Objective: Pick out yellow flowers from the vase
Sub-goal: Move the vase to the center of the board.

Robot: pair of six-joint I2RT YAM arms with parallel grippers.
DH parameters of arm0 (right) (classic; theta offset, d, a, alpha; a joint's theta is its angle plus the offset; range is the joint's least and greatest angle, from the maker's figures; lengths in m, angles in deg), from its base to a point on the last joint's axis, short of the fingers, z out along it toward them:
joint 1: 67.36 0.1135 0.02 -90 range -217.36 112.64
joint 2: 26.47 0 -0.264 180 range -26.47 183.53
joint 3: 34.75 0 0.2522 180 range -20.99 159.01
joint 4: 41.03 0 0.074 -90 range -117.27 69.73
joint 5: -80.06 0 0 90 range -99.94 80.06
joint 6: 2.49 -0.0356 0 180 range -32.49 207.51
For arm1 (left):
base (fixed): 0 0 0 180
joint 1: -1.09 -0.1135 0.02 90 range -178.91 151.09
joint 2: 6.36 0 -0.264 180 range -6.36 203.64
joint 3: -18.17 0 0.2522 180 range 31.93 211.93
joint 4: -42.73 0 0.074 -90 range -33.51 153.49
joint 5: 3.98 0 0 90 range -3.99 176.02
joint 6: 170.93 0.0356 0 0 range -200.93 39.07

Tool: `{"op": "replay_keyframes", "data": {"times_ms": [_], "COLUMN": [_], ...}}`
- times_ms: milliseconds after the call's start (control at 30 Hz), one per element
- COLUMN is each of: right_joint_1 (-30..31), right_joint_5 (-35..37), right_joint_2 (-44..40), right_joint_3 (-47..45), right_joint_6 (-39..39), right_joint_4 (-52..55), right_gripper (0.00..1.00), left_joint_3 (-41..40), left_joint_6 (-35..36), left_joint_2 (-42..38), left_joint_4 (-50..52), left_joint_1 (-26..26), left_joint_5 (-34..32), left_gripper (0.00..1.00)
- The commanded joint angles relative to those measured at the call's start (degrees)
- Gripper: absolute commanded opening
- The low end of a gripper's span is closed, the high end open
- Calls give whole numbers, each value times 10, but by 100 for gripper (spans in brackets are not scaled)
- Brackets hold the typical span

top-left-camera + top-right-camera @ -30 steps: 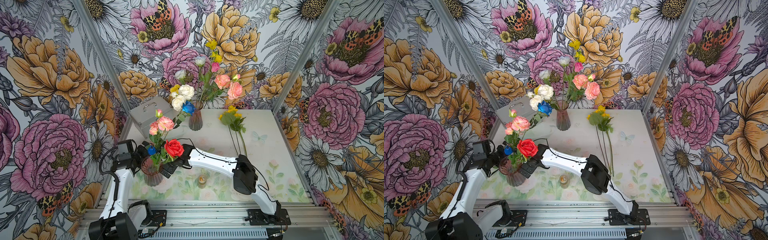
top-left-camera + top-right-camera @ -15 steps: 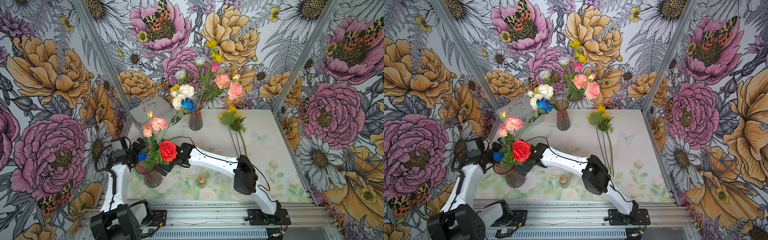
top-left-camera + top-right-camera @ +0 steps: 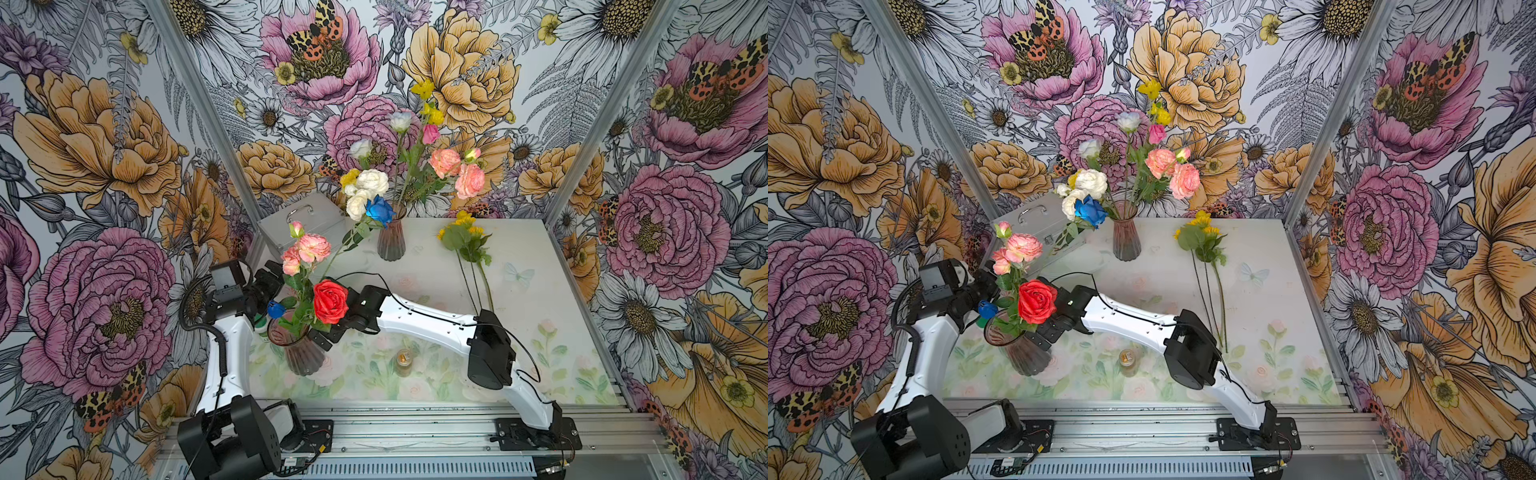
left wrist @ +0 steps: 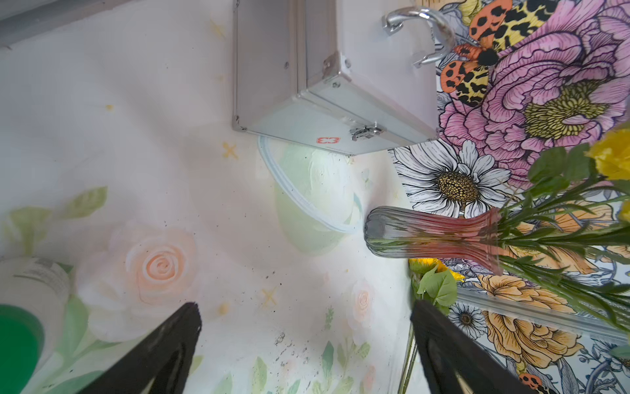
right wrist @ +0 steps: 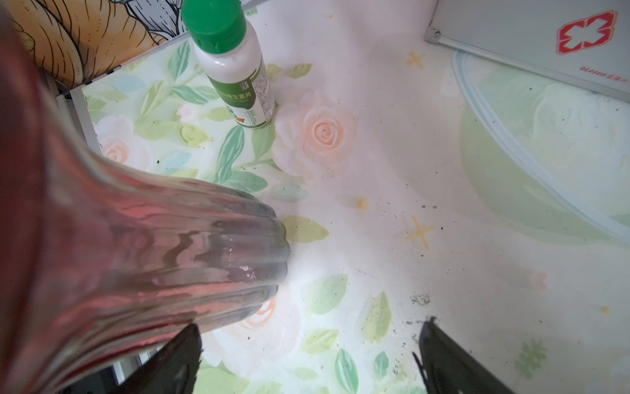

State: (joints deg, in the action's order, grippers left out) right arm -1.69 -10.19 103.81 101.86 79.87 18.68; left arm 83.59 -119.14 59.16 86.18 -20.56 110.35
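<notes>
The far vase (image 3: 390,243) stands at the back and holds white and pink roses with yellow flowers (image 3: 424,88) at the top; in the left wrist view a yellow bloom (image 4: 610,157) shows beyond its mouth. More yellow flowers (image 3: 462,235) lie on the table to its right. A near vase (image 3: 301,353) at the front left holds a red rose, pink roses and a small blue bloom. My left gripper (image 3: 277,279) is open just left of that bouquet. My right gripper (image 3: 328,336) is open against the near vase's (image 5: 136,256) right side, gripping nothing.
A metal case (image 3: 307,220) with a handle sits at the back left, partly over a pale green plate (image 4: 306,204). A white bottle with a green cap (image 5: 235,68) stands left of the near vase. A small amber jar (image 3: 403,359) stands front centre.
My left arm has drawn back and to the left. The near bouquet's heads have leaned slightly left. The right arm has barely moved.
</notes>
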Motion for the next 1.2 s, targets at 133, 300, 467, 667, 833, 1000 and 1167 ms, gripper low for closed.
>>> {"op": "replay_keyframes", "data": {"times_ms": [133, 300, 467, 667, 833, 1000, 1167], "right_joint_1": [4, 4, 2, -7, -18, -21, -6], "right_joint_5": [7, 18, 26, 29, 30, 27, -7], "right_joint_2": [-23, -45, -73, -116, -149, -192, -244], "right_joint_3": [-21, -52, -94, -175, -251, -336, -453], "right_joint_6": [-3, -4, -8, -23, -41, -56, -77], "right_joint_4": [-26, -29, -44, -81, -115, -174, -312], "right_gripper": [99, 99, 99, 100, 100, 100, 100], "left_joint_3": [45, 69, 73, 60, 57, 62, 43], "left_joint_6": [28, 51, 56, 39, 23, 14, -23], "left_joint_2": [10, -10, -30, -51, -68, -69, -72], "left_joint_4": [-10, -12, -16, -41, -62, -69, -109], "left_joint_1": [-16, -18, -31, -54, -59, -68, -93], "left_joint_5": [6, 8, 12, 36, 44, 52, 91], "left_gripper": [99, 99, 99, 99, 99, 99, 99]}}
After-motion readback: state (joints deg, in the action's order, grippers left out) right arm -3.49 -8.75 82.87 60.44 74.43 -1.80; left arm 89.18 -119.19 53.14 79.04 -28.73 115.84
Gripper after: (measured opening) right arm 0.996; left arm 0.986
